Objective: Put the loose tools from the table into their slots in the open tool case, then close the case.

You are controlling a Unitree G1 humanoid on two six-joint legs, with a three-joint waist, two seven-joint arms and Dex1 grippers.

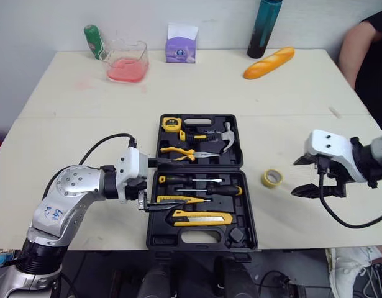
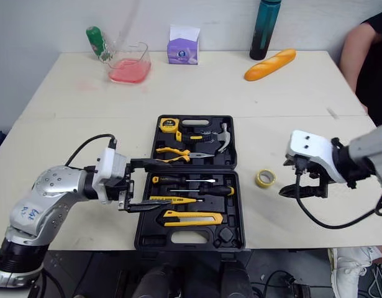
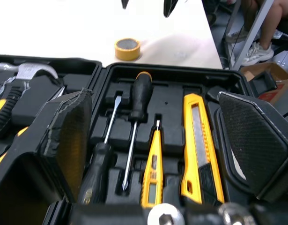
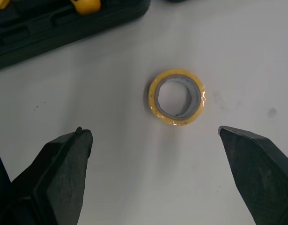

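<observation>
A yellow roll of tape (image 1: 272, 178) lies loose on the pale table (image 1: 240, 93), just to the right of the open black tool case (image 1: 154, 239) and not touching it. The right gripper (image 1: 294, 178) hangs beside the roll with its two black fingers spread wide and nothing between them; the right wrist view shows the roll flat on the tabletop, between the two fingertips and a little beyond them.

The left gripper (image 1: 173, 184) reaches in over the left edge of the case's near half, fingers likewise parted and empty. Below it, seated in their slots, are two black-handled screwdrivers (image 1: 209, 190), a slim yellow tester (image 1: 178, 199) and a yellow utility knife (image 1: 202, 217). The far half of the case holds a yellow tape measure (image 1: 171, 123), a hammer (image 1: 227, 135) and yellow-handled pliers (image 1: 178, 152) — the lid lies flat on the table.

Along the far edge of the table stand a green bottle (image 1: 93, 41), a clear container of pink liquid (image 1: 126, 62), a purple carton (image 1: 181, 45) and a dark bottle (image 1: 264, 28), with a baguette (image 1: 269, 63) lying beside it. A person's arm (image 1: 358, 49) shows at the right edge.
</observation>
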